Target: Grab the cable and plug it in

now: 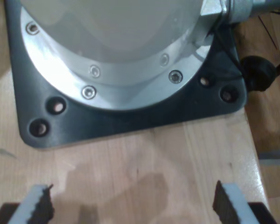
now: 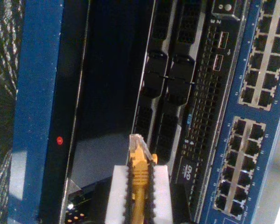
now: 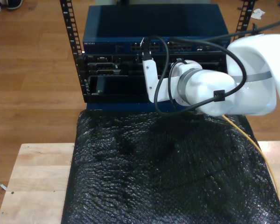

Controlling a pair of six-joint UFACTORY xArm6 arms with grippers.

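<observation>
My second gripper (image 2: 139,186) is clamping the cable (image 2: 139,170), my first gripper (image 1: 130,203) is gaping, and the plug is risking jamming off-port

Three cameras: one overhead, two riding on grippers.
The exterior view looks down from high, facing the blue-and-black metal equipment rack (image 3: 151,56) beyond a black padded mat (image 3: 168,172). The second wrist view faces that same rack close up. The first wrist view looks closely down at a round silver arm base (image 1: 116,56) on pale wood.
</observation>
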